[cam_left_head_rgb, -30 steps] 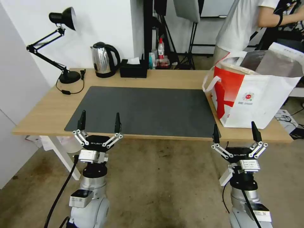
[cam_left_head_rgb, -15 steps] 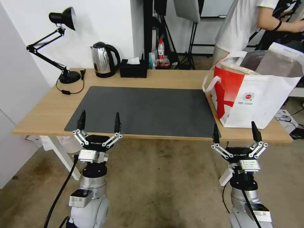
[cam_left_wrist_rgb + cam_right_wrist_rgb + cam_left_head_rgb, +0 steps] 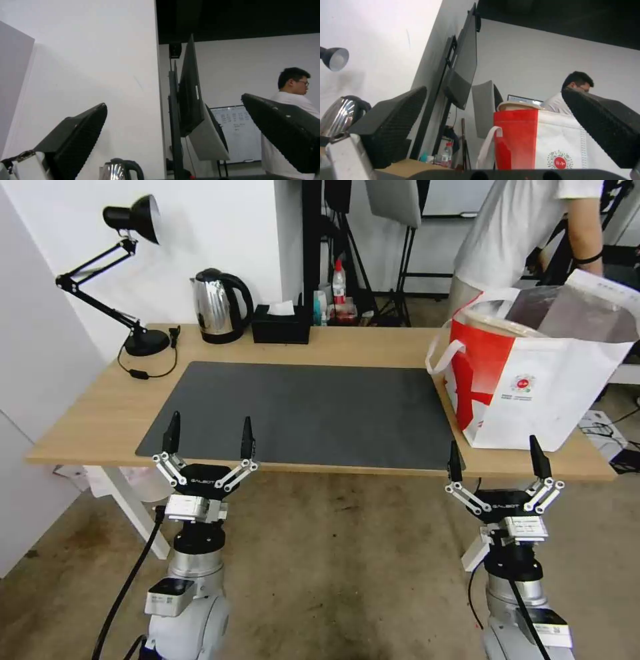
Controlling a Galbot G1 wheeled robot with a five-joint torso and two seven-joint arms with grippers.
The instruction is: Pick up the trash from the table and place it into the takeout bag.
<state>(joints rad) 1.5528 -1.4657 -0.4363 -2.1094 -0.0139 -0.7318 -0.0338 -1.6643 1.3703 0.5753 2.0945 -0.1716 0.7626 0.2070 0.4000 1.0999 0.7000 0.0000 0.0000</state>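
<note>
Change: pretty much nothing is seen to move among the task's things across the last second; both arms and the takeout bag (image 3: 533,373) are found exactly where they were, and only a person behind the bag is shifted a bit.
Meaning for the task: no trash is spotted loose on the worktop (image 3: 100,407), and the dark grey mat (image 3: 307,407) is left bare, so the job is judged basically done.
Trash: a beige rim is seen poking up inside the bag's mouth, presumably one of the bowls; the rest can't be made out.
Bag: parked at the worktop's right end, upright, mouth open, red panel turned toward the mat.
Left hand (image 3: 209,435): held high by the worktop's near edge, fingers pointed up and spread wide, nothing gripped.
Right hand (image 3: 496,457): held the same way just in front of the bag, spread wide, empty.
Leftovers: kettle (image 3: 219,305), tissue box (image 3: 281,323) and lamp (image 3: 120,273) are lined up along the back edge, not counted as trash.
</note>
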